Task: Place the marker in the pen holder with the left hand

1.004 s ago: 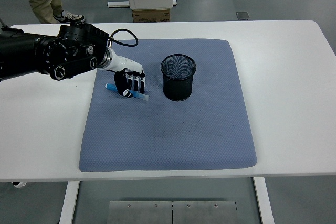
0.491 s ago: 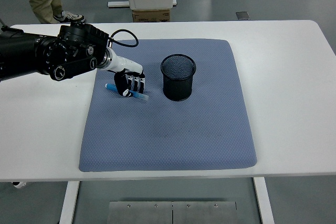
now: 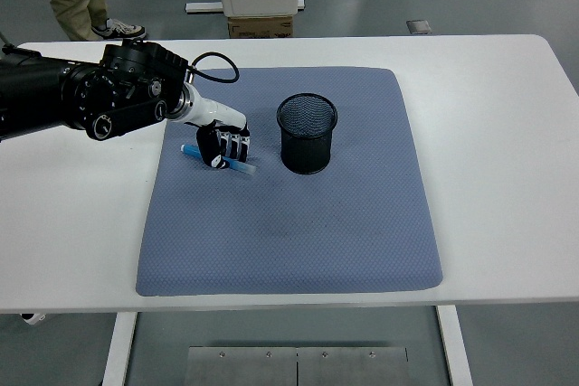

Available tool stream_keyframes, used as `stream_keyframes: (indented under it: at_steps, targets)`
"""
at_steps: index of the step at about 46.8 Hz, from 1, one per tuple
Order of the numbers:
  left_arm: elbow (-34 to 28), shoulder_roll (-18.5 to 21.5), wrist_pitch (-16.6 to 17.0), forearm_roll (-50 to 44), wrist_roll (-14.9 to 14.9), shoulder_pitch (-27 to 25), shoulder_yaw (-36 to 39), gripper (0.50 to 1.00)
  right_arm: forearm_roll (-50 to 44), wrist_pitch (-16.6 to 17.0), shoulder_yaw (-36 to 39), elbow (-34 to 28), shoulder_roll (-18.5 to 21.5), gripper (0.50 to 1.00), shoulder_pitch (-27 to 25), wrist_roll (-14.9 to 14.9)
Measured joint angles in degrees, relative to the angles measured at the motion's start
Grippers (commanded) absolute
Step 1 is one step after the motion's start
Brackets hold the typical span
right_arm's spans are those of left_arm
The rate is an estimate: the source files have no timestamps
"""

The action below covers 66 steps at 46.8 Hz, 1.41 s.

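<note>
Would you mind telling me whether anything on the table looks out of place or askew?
Nothing stands out. The pen holder stands upright on the blue mat, and the mat lies flat and square on the table. The left hand is down on the blue marker beside the holder, as the task needs.

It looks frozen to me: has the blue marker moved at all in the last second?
Barely. The marker under the left hand crept slightly left, away from the pen holder.
</note>
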Motion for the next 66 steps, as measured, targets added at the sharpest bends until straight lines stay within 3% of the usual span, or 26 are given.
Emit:
stream_keyframes:
  at_steps: [30,52,66]
  targets:
    - [0.17,0.56,-0.18,0.67,-0.21,-0.9,-1.2,0.5,0.0,0.0,0.0,0.03,0.0,1.0,0.0,0.0]
    - [1.28,1.09,-3.31,-1.68,-1.39,-3.2,-3.11,0.5,0.0,0.0,0.0,0.0,0.0,1.0,0.0,0.0]
    - [1.41,1.7,-3.46,-1.97,-1.4,-3.96,-4.13,0.5,0.0,0.0,0.0,0.01,0.0,1.0,0.0,0.0]
